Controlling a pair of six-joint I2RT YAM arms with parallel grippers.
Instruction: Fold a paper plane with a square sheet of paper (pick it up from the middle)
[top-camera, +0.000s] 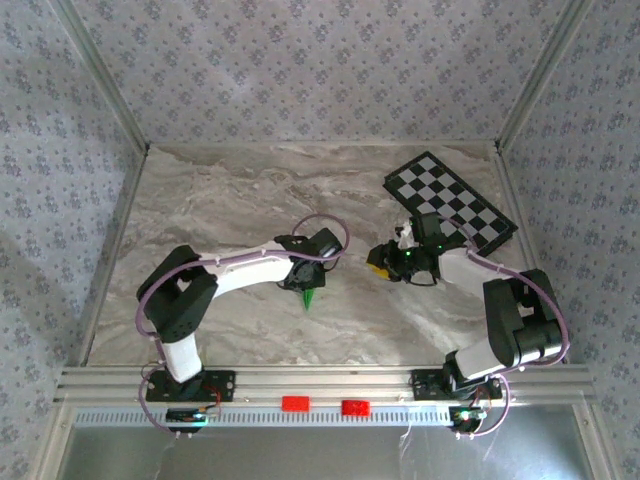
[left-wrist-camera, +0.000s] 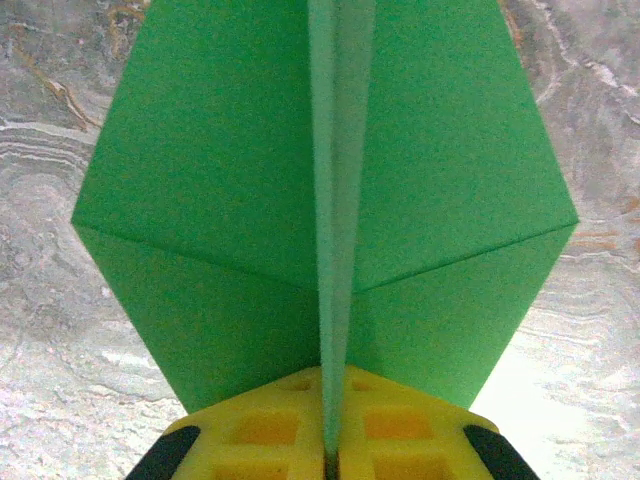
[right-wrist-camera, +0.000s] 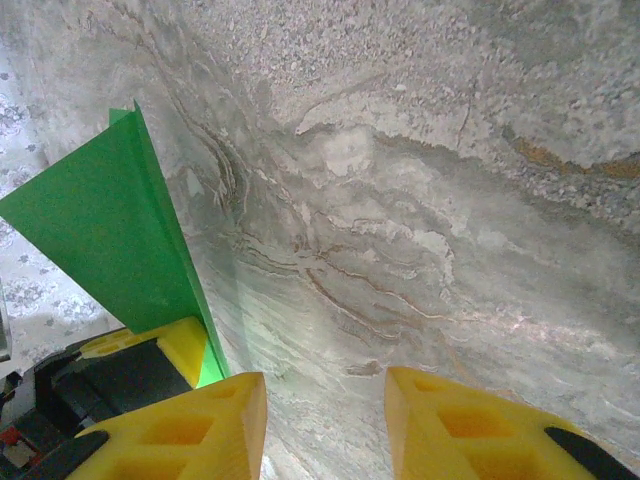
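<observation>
Green paper plane (left-wrist-camera: 210, 200) w/ ctr crease

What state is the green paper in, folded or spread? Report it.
Folded. The paper plane shows a raised centre crease with wings on each side and diagonal fold lines; the left gripper is shut on that crease.

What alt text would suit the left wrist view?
A green paper plane is pinched along its centre crease by the shut left gripper, whose yellow fingers sit at the bottom edge. Its wings spread to either side above a grey marbled table.
</observation>
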